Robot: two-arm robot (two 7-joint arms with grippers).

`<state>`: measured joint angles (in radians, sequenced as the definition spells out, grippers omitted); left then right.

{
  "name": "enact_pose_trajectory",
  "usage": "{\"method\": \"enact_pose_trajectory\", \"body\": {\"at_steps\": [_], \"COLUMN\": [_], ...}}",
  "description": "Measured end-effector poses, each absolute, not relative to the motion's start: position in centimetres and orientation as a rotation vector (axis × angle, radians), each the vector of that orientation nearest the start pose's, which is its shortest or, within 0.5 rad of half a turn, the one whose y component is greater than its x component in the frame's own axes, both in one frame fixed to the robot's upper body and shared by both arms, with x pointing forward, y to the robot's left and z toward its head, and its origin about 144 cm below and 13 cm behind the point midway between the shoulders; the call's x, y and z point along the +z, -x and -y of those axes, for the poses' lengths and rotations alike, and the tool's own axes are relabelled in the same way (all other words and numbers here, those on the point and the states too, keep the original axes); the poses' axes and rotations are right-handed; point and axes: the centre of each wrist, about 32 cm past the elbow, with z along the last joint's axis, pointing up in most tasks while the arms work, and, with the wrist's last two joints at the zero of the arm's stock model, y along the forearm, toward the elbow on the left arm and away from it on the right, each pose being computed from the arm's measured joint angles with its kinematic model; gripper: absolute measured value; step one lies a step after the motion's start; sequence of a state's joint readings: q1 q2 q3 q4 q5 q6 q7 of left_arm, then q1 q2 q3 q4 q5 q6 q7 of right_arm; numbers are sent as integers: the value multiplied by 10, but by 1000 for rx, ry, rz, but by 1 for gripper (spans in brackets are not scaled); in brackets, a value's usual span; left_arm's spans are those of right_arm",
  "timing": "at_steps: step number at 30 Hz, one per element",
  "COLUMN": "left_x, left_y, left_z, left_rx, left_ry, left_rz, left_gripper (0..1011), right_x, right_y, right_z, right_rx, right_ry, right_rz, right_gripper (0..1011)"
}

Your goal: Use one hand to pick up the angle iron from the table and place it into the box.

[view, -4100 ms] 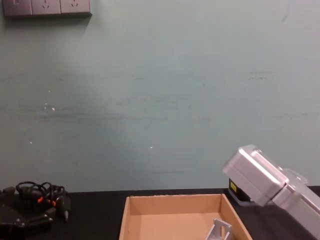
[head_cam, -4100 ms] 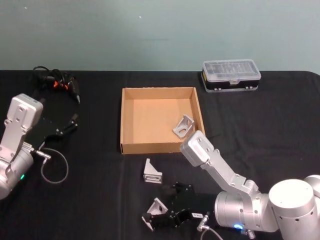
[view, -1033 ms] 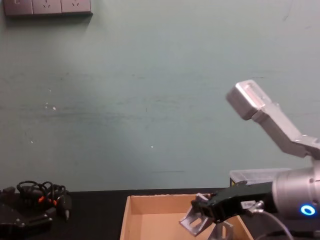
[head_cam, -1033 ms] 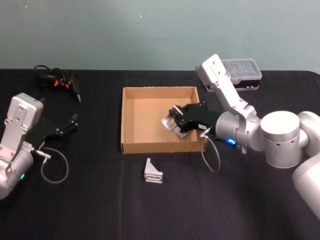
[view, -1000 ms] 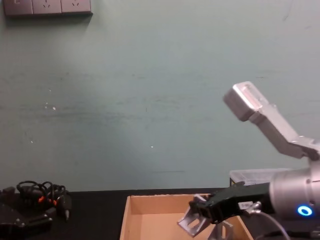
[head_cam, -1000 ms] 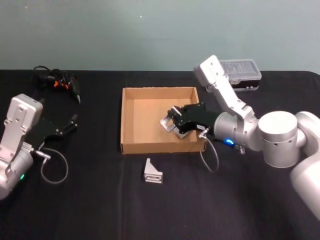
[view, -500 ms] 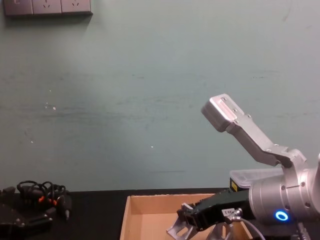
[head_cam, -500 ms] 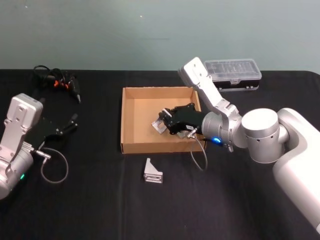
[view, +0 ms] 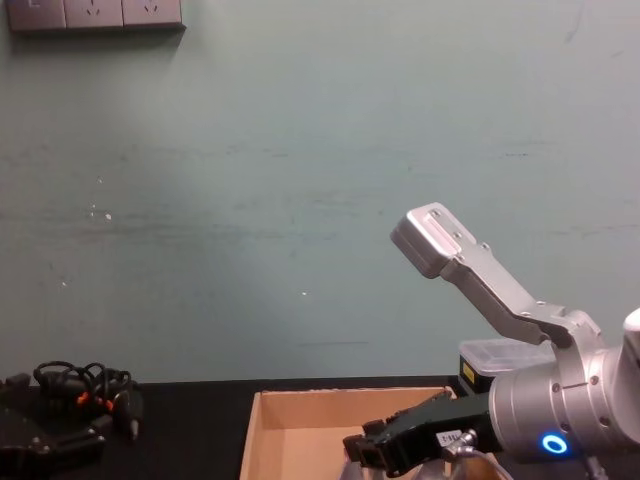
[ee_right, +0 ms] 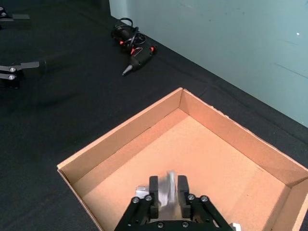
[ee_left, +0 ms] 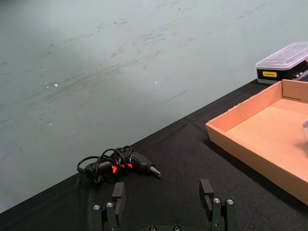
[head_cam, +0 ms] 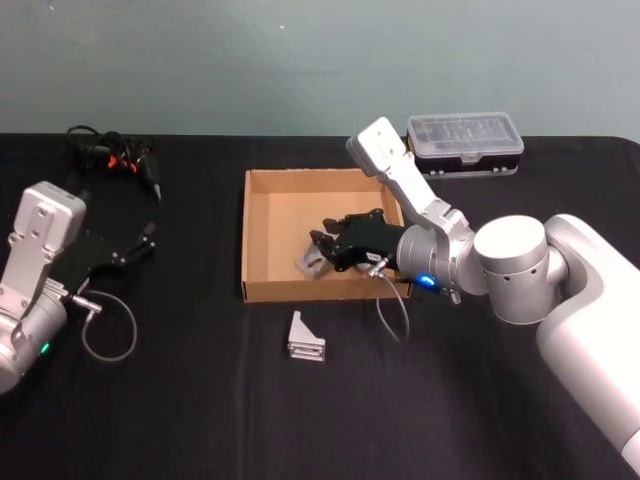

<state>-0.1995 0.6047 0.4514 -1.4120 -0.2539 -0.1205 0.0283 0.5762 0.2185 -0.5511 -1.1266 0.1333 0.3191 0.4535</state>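
One black worktop (head_cam: 200, 400) carries it all, with the tan box (head_cam: 275, 225) open at its centre and the silver right arm (head_cam: 510, 265) reaching in over the box's right wall. Four seconds ago that arm was bent low at the near edge of the worktop. A second ago it stood over the right side of the box. Now it has swung left and sunk, so the right tool (head_cam: 325, 252) sits low inside the near half of the tray. At far right lies a clear-lidded case (head_cam: 463, 147). The left tool (head_cam: 140, 245) waits at the left edge, its fingers spread wide and holding nothing, just as before. The right tool is clamped narrow on the angle iron (head_cam: 307, 262), which hangs close above the cardboard floor; whether it touches cannot be told. A second angle iron (head_cam: 304, 342) lies on the worktop just near of the box. The carry looks finished: only the release appears to remain.
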Motion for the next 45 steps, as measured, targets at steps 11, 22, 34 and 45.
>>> {"method": "enact_pose_trajectory", "body": {"at_steps": [11, 22, 34, 45], "left_x": [1140, 1140, 1140, 1140], "left_y": [-489, -489, -489, -489], "left_z": [-310, -310, -310, -310], "left_rx": [1248, 1248, 1248, 1248], "left_ry": [-304, -304, -304, -304], "left_rz": [285, 285, 285, 285], "left_gripper": [1011, 1011, 1011, 1011], "right_x": [1197, 1217, 1223, 1213], "right_y": [-582, -546, -499, -488], "right_z": [178, 200, 229, 233], "right_rx": [-786, -739, -605, -443], "right_ry": [440, 380, 417, 507], "right_rz": [-11, 37, 45, 33], "right_gripper": [570, 893, 1004, 1004]}}
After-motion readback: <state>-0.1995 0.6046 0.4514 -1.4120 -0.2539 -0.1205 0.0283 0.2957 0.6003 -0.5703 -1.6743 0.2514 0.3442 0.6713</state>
